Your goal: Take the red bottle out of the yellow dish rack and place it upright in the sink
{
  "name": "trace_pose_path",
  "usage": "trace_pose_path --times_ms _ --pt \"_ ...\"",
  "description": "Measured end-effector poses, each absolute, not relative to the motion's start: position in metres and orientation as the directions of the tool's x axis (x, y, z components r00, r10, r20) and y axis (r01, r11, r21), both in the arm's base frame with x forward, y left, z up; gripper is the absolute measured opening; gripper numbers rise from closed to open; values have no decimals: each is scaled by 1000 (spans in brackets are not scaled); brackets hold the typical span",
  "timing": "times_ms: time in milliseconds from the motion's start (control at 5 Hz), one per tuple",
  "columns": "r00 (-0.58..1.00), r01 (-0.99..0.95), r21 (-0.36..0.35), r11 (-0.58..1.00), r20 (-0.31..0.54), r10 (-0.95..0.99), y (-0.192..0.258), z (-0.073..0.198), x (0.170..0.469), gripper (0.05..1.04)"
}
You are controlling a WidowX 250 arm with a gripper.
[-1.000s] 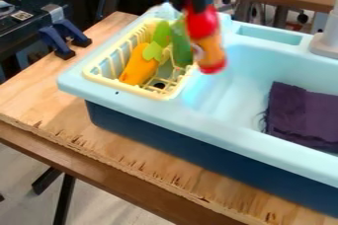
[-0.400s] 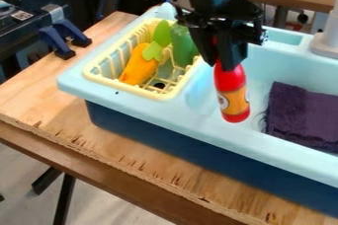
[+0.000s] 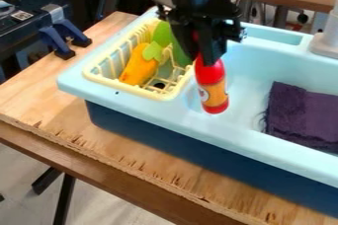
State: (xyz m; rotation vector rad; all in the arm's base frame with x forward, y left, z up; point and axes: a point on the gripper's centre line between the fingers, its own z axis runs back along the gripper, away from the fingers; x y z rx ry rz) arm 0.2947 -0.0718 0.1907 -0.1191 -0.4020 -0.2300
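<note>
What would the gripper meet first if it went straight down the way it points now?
Probably the light blue sink, touched first by the base of the red and orange bottle in the gripper. Depth is unclear, so I cannot tell whether front rim or basin.

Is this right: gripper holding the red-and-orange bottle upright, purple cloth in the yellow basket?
Cloth is wrong: the camera view shows the purple cloth in the blue sink. Gripper holding the bottle upright stands.

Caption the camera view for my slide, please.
The robot's hand grips a red-and-orange bottle beside a yellow rack in a blue toy sink.
</note>
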Motion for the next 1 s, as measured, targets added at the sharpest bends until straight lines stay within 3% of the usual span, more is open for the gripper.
trace_pose_path --times_ms 200,600,800,1000 --pt "935 193 -127 973 325 -142 -61 162 295 360" --pt "944 189 -143 971 298 -140 -65 157 295 377" --pt "938 222 -142 965 302 -171 -74 163 296 453" --pt "927 247 -140 959 324 -191 -78 171 294 768"
